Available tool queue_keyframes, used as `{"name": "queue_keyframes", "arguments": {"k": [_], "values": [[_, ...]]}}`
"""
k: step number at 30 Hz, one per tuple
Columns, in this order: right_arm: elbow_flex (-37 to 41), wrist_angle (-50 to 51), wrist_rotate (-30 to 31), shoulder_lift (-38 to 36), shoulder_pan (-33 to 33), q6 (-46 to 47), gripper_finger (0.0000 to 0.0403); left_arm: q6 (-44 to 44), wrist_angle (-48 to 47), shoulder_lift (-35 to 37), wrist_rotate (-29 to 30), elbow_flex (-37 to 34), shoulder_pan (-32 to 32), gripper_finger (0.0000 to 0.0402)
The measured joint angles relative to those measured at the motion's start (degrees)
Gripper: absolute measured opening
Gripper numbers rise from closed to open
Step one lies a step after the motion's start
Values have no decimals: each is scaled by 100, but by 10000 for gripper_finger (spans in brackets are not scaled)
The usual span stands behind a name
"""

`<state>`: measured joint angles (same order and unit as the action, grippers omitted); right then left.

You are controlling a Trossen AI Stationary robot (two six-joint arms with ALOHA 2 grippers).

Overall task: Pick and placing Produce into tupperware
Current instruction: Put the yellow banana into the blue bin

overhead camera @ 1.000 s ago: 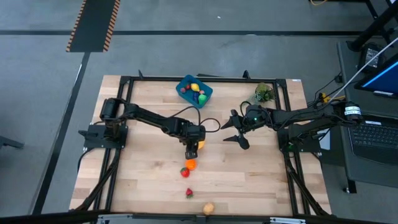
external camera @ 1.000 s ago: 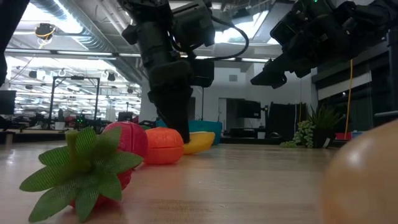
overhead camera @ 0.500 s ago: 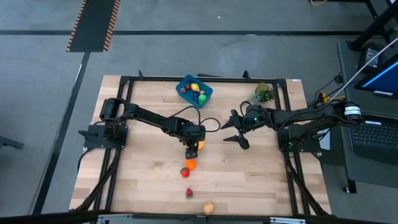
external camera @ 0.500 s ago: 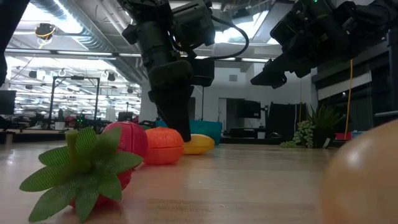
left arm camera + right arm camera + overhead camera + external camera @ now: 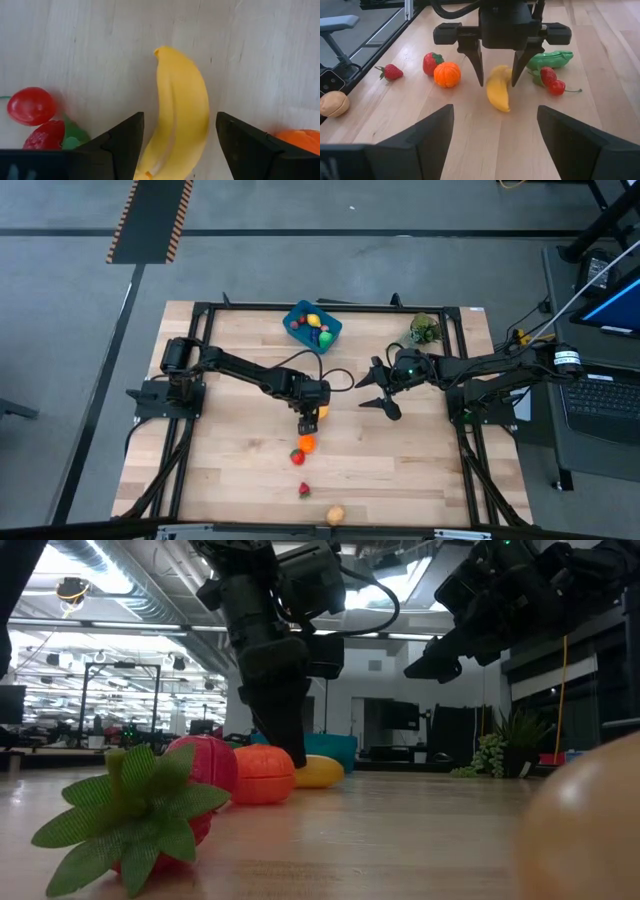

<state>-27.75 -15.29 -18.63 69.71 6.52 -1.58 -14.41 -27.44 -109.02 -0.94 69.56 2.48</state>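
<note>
No writing was seen; the left gripper [image 5: 497, 67] was parted astride the banana [image 5: 498, 89] lying on the table, ungripped, while the blue tupperware [image 5: 313, 326] was shown top centre overhead, the right gripper [image 5: 375, 387] open.

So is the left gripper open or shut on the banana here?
Open. The left gripper straddles the banana, which lies flat on the table, with a gap showing on both sides.

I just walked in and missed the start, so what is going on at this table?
The left gripper is down at the table with its open fingers either side of a yellow banana, not closed on it. The right gripper waits open above the table. Some produce already lies in the blue tupperware; an orange and strawberry remain out.
</note>
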Motion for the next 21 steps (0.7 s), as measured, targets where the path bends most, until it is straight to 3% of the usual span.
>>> {"name": "queue_keyframes", "arguments": {"k": [15,21], "values": [[0,13,0,0,-2,1,288,15,9,-375,323,31,-2,234],[0,15,0,0,-2,0,288,14,-8,-386,351,25,-12,191]]}}
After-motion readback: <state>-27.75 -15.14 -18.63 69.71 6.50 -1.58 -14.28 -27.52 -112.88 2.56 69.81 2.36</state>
